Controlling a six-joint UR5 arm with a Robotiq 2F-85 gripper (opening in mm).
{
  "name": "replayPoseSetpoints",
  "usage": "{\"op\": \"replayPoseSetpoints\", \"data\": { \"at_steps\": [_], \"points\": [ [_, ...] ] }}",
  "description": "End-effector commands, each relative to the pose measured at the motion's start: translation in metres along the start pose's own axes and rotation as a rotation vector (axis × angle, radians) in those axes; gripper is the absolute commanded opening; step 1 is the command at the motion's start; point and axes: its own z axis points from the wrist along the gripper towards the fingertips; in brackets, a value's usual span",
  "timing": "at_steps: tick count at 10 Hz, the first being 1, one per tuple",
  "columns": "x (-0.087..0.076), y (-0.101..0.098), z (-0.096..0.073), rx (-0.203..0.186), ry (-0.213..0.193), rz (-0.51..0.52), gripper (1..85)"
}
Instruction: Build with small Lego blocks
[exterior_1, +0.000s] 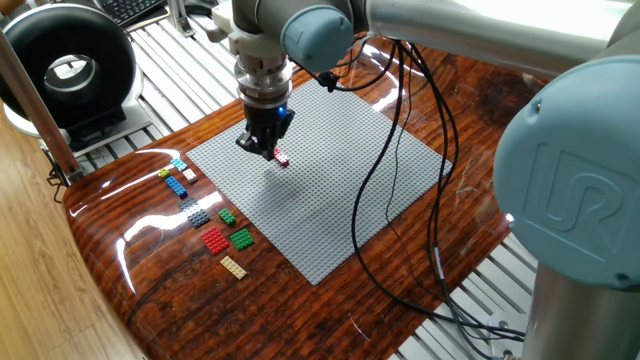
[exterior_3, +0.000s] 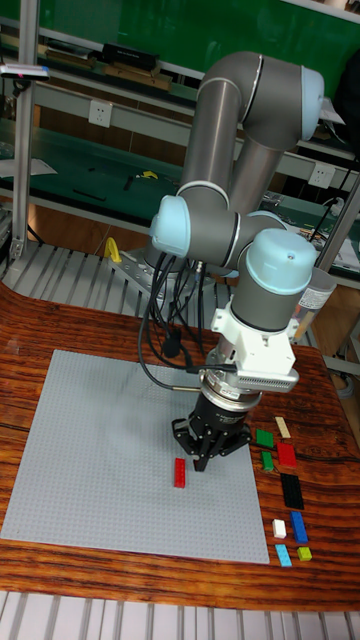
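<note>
baseplate (exterior_1: 330, 190) – 1 | red brick on plate (exterior_3: 181, 472) – 1 | loose bricks beside plate (exterior_1: 214, 240) – 9

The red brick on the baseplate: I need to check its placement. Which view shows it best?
The tall fixed view. There the red brick lies whole and unobstructed on the grey baseplate, just beside the gripper. In the fixed view the brick is only a small speck partly hidden below the gripper.

In the fixed view the gripper (exterior_1: 262, 147) hides part of the red brick (exterior_1: 282, 158) on the baseplate (exterior_1: 330, 200), and whether its fingers touch that brick cannot be told. The loose blocks (exterior_1: 205, 215) near the table's left edge are too small to count studs. The arm's base is cut off at the right edge.
</note>
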Motion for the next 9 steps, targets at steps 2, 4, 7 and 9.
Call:
{"op": "replayPoseSetpoints", "data": {
  "at_steps": [2,4,7,9],
  "points": [
    [0.0015,-0.0047,0.0031,0.002,0.007,-0.001,1.3],
    [0.002,-0.0071,0.0077,-0.002,0.003,-0.013,1.3],
    [0.0011,-0.007,0.0099,-0.004,0.003,-0.016,1.3],
    [0.0016,-0.0073,0.0098,-0.002,0.005,-0.019,1.3]
  ]
}}
